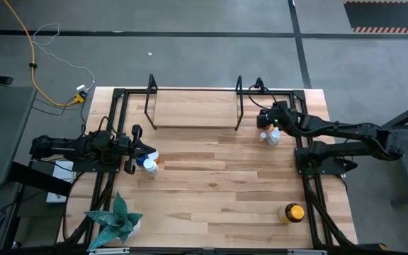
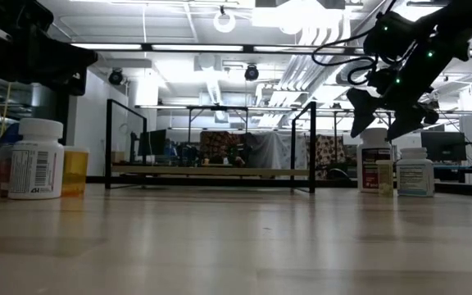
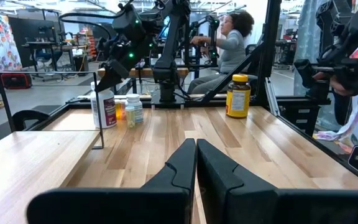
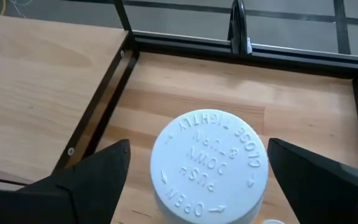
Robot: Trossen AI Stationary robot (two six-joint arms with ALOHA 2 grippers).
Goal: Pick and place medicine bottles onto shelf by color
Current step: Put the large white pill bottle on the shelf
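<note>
My right gripper point(image 4: 199, 150) is open above a white-capped bottle point(image 4: 209, 167), one finger on either side of its cap without touching. That bottle point(image 2: 374, 161) stands on its base with three smaller ones point(image 2: 415, 172) by the shelf's right end point(image 1: 239, 106). The shelf point(image 1: 193, 108) is a wooden board on a black metal frame at the table's far edge. My left gripper point(image 3: 196, 154) is shut near the left edge, beside a white, blue and orange cluster of bottles point(image 1: 148, 163). A larger amber bottle point(image 1: 292, 212) stands near the near right corner.
A teal spiky potted plant point(image 1: 116, 219) sits at the near left corner. Black arm frames point(image 1: 304, 170) run along both sides of the table. A person point(image 3: 232, 46) sits beyond the table's right side. The wooden middle point(image 1: 218, 177) of the table holds nothing.
</note>
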